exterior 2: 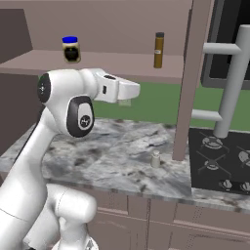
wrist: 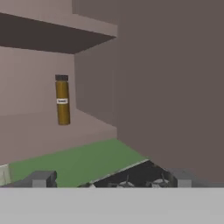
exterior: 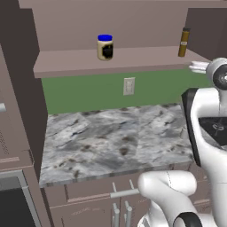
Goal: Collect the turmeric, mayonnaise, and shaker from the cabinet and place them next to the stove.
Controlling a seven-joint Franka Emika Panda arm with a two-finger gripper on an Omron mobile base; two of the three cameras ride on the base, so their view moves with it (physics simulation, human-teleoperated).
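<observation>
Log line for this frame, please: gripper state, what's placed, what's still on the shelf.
gripper: open, empty | shaker: on counter beside stove | turmeric: on cabinet shelf | mayonnaise: on shelf

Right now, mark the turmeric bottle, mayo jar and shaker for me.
turmeric bottle (wrist: pixel 62 103): hand view, on its amber body at the label.
mayo jar (exterior: pixel 105 48): left base view, on its dark label patch.
shaker (exterior 2: pixel 156 160): right base view, on its pale body.

Counter (exterior: pixel 115 142) looks like polished veined marble; cabinet (exterior: pixel 111 62) matt and smooth (perhaps painted wood); stove (exterior 2: pixel 219 161) flat black.
</observation>
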